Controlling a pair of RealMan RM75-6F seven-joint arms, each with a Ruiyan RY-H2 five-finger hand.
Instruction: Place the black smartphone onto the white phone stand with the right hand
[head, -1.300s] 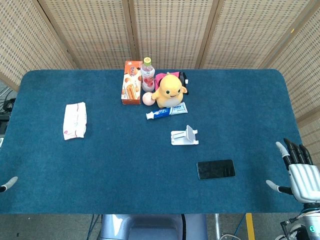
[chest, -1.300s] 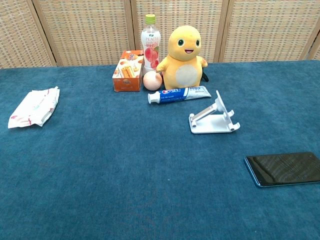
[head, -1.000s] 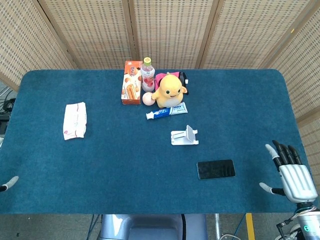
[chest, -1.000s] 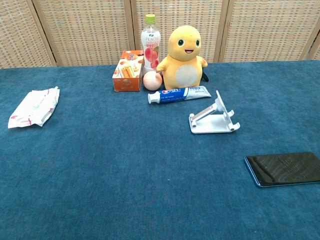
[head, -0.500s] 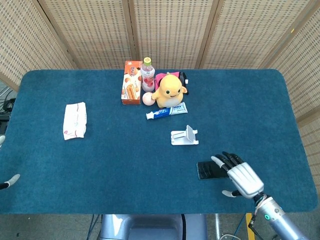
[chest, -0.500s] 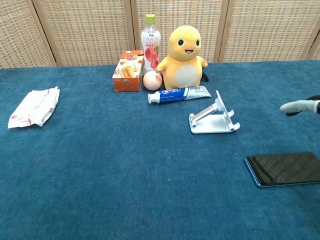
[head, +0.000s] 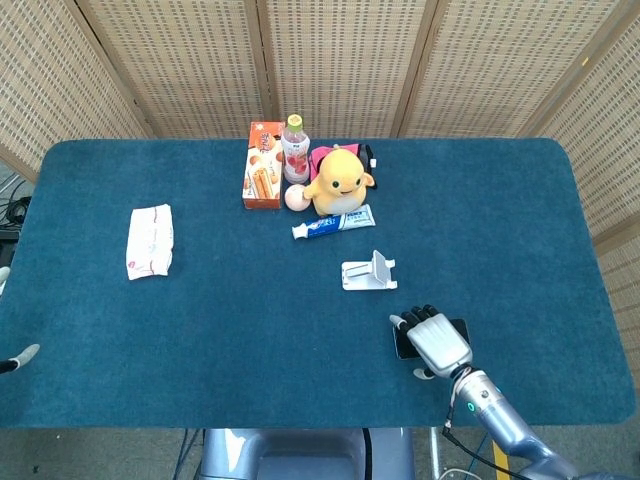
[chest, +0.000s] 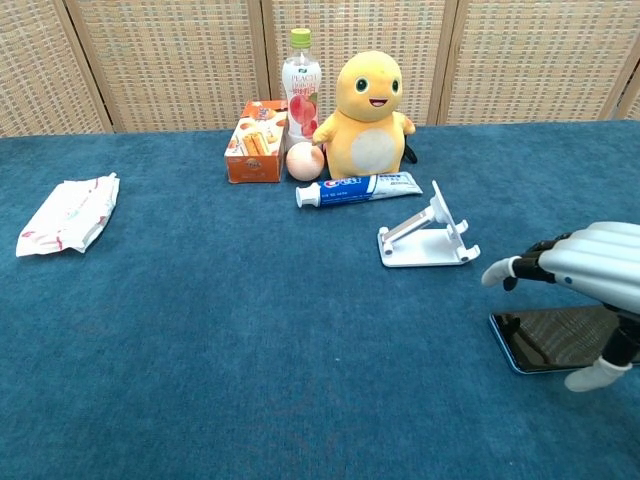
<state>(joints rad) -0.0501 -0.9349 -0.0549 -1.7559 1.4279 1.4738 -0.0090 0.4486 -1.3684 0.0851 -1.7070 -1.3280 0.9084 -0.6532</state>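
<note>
Now your right hand hovers over the phone, fingers spread, grasping nothing. The phone lies flat on the table, at about five o'clock from the stand and apart from it. Your left hand barely shows at the table's nine o'clock edge; I cannot tell its state.

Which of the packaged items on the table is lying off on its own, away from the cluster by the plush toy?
The white wipes pack, alone on the table's left side. The orange snack box, drink bottle and toothpaste tube all crowd around the yellow plush toy.
</note>
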